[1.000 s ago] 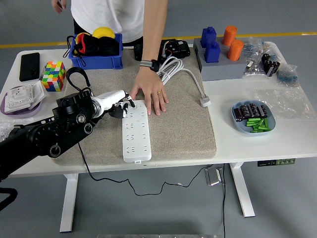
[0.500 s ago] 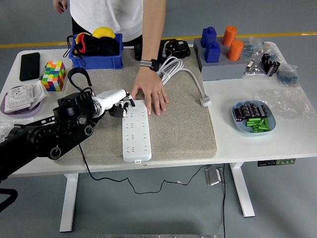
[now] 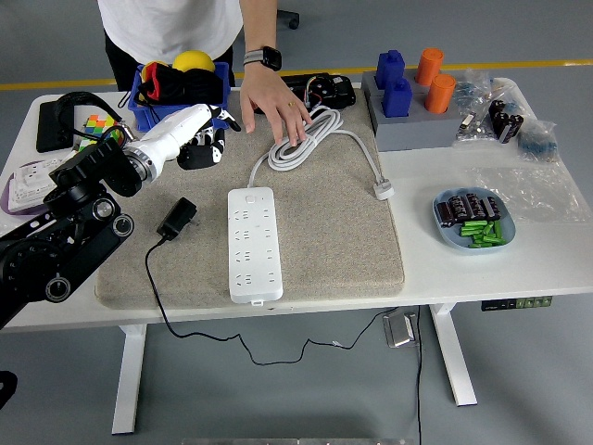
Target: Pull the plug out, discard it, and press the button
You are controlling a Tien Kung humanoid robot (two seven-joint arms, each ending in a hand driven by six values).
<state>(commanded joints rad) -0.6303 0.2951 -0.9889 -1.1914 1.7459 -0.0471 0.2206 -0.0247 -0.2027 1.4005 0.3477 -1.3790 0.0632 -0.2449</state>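
At the mat's far left corner, left hand (image 3: 199, 144): raised above the mat, dark fingers loosely curled, holding nothing as far as I can tell.
Just below the hand, plug (image 3: 177, 220): black adapter lying free on the mat (image 3: 343, 241), cord trailing off the near edge.
Right of the plug, power strip (image 3: 253, 243): sockets empty, button at its far end.
Right of the hand, person's hand (image 3: 273, 102): resting on the coiled white cable (image 3: 310, 139).
Risk: reaching for the button, the forearm may sweep the plug or snag its cord.

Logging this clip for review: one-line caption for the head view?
Black plug lies on the mat left of the power strip; left robot hand raised; person's hand on white cable.
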